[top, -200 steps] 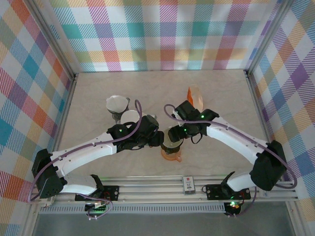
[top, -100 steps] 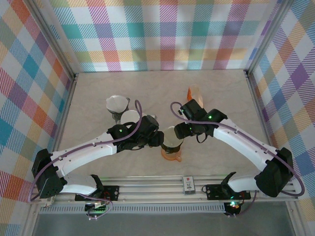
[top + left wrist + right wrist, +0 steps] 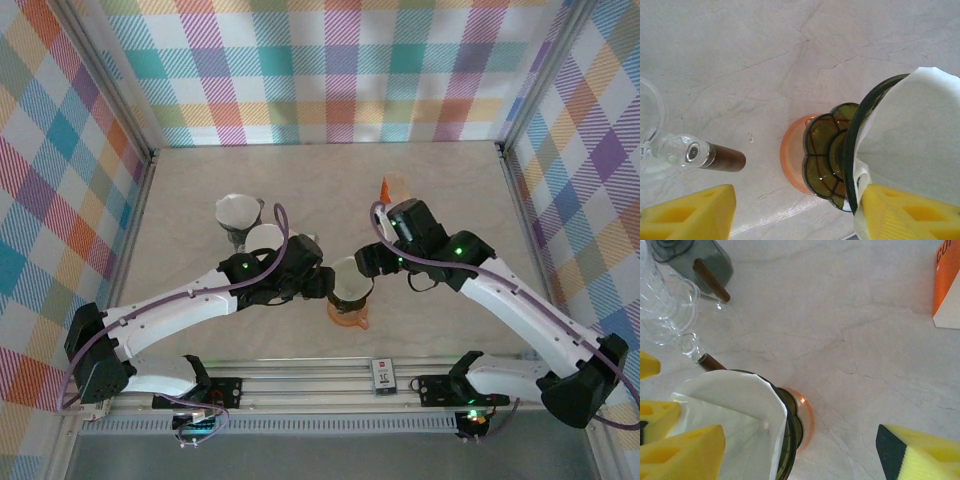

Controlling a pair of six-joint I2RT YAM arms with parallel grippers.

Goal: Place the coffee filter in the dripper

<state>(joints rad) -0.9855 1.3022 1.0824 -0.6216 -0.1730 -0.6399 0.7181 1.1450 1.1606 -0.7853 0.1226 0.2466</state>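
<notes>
Lining the dripper: coffee filter, white paper opened out inside the dark rim, with its upper edge standing above that rim.
Dripper: dark green glass with a scalloped flange, upright on an orange base, just toward 6 o'clock of the middle of the surface in the top view.
Left end effector: spread wide, at 9 o'clock of the dripper in the top view. In its own wrist view one yellow finger is against the rim and paper at 5 o'clock, touching or just beside, cannot tell which. The other finger is at 7 o'clock over bare surface, well apart from the dripper, pinching nothing.
Right end effector: spread wide, at 1 o'clock of the dripper in the top view. In its own view one finger overlaps the paper at 7 o'clock, contact unclear. The other is at 5 o'clock over bare surface, gripping nothing.
Orange box: orange and white, at 1 o'clock from the dripper, beyond the right end effector.
Far cone and near cone: white inside, side by side at 10 o'clock from the dripper, close to the left arm.
Brown handle: fixed to a clear glass piece, at 9 o'clock of the orange base, apart from it.
</notes>
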